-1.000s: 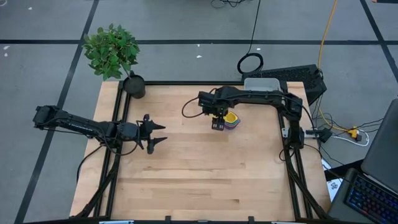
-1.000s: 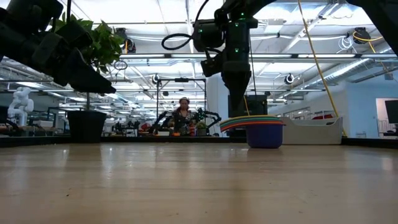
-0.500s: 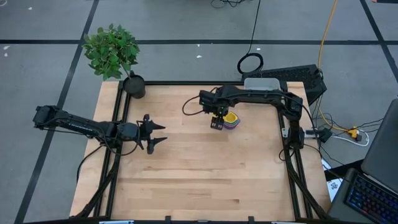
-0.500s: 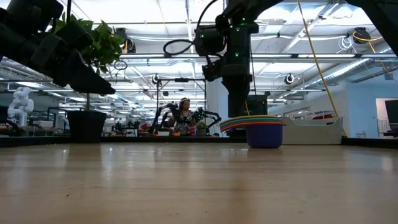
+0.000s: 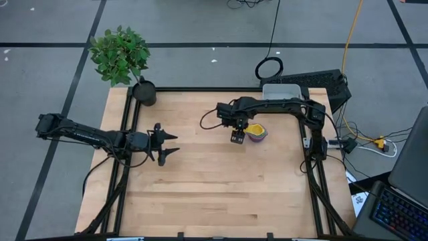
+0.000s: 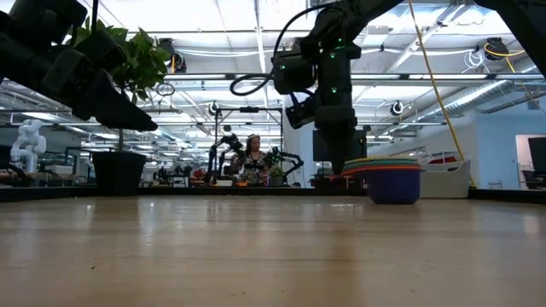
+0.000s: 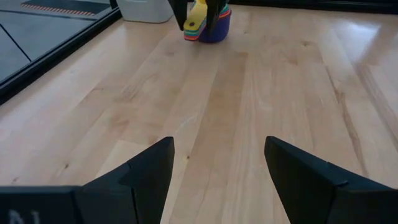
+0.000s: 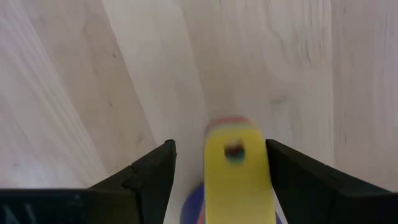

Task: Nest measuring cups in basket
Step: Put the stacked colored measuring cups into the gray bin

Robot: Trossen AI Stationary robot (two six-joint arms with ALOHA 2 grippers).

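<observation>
The measuring cups (image 5: 257, 132) stand nested in one stack on the table, right of centre, with yellow innermost and dark blue outermost. In the low view the stack (image 6: 392, 183) rests on its bottom. My right gripper (image 5: 237, 138) points down at the stack's left side, open, with the stacked handles between its fingers. The light grey basket (image 5: 281, 90) sits at the table's far edge, behind the stack. My left gripper (image 5: 167, 144) hovers open over the table's left part, far from the cups. My right gripper (image 8: 219, 144) straddles the stacked handles from above, pointing down. The yellow top handle (image 8: 236, 180) lies close against the inner side of one finger (image 8: 292, 180), and the other finger stands apart from it. The stack stays upright with its bottom on the table.
A black pot with a green plant (image 5: 144, 92) stands at the far left corner. A black frame rail (image 5: 200, 88) runs along the table's far edge. Bare wood (image 5: 214, 194) fills the near half. A person (image 6: 252, 162) shows in the room behind.
My right gripper has moved down and slightly toward the table's right edge. The stack of cups has slid along the table toward the right edge, staying upright. My left arm has kept still.
</observation>
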